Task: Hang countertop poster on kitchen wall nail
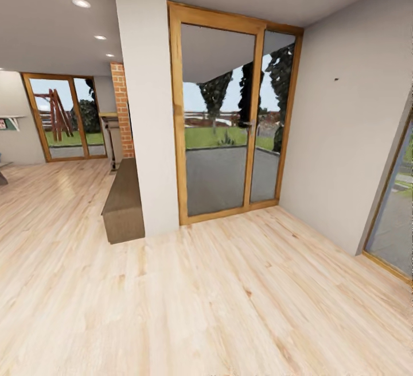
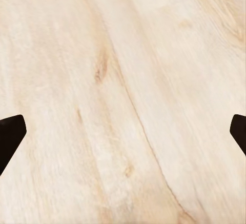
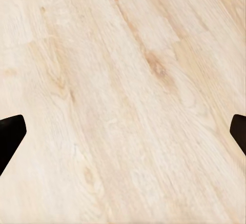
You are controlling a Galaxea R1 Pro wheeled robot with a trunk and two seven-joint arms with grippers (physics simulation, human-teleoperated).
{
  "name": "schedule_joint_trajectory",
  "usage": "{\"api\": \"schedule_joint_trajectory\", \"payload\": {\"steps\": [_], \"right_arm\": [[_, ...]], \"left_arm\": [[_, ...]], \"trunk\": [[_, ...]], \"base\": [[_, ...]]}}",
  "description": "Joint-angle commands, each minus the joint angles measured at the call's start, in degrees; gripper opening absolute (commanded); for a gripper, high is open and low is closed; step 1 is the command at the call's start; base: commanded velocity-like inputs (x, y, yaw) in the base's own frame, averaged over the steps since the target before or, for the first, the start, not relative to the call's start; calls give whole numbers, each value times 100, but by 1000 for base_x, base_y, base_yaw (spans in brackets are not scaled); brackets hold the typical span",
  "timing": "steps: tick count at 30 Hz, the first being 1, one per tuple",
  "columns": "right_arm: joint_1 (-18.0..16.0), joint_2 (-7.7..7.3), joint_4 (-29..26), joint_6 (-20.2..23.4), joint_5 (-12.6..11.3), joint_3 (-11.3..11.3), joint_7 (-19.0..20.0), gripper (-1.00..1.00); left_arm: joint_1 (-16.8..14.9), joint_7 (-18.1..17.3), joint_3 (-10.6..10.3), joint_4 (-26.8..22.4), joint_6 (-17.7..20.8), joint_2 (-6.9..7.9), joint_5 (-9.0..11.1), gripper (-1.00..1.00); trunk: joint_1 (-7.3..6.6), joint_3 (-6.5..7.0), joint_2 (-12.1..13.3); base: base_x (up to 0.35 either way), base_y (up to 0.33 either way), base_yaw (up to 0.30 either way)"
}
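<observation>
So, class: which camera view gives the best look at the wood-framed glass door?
The head view: the glass door stands whole there, between the white pillar and the grey wall. Both wrist views look down at the wooden floor between open fingertips instead.

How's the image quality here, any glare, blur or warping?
Head view: wide-angle warp, the white pillar and glass door lean; three ceiling lights glow without glare. Both wrist views: soft, evenly lit wood floor; dark fingers at the frame edges lack detail.
</observation>
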Motion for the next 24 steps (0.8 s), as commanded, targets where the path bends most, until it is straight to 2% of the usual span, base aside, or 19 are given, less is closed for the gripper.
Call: {"api": "schedule_joint_trajectory", "payload": {"steps": [1,24], "right_arm": [[-3,1,4,-18,-1,-4,-4,100],[-3,1,4,-18,-1,-5,-4,100]], "left_arm": [[1,-3,-1,-6,-9,1,0,100],[1,-3,-1,-7,-8,1,1,100]], "trunk": [[0,-14,-3],[0,-223,-3]], "base": [[0,0,-83],[0,0,-83]]}}
